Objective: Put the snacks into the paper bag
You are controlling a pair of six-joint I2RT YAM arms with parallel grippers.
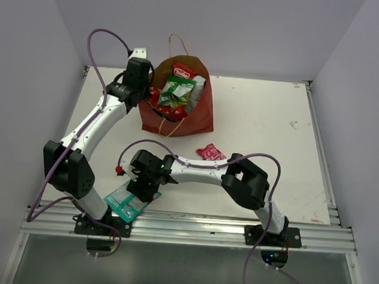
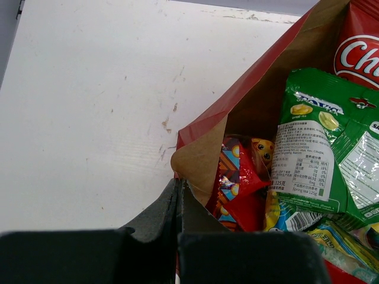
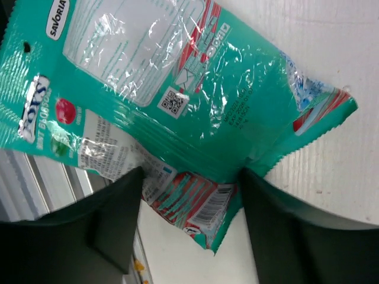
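The reddish-brown paper bag [image 1: 201, 114] stands at the back of the table with its mouth open. My left gripper [image 1: 140, 81] is shut on the bag's left rim [image 2: 198, 157], its fingertips [image 2: 177, 204] pinching the paper. Inside lie a green-white packet [image 2: 320, 154], a red candy bag [image 2: 243, 186] and a chip bag with a red logo [image 2: 361, 50]. A teal packet [image 3: 177, 89] lies flat at the table's near edge [image 1: 126, 204]. My right gripper [image 3: 189, 177] hangs open over it, one finger [image 3: 112, 219] on each side of its lower corner. A small pink packet [image 1: 210, 152] lies mid-table.
The teal packet partly overhangs the metal rail [image 1: 191, 227] along the table's near edge. The right arm's elbow [image 1: 245, 179] sits close to the pink packet. White tabletop [image 1: 268, 121] spreads to the right of the bag, with walls on three sides.
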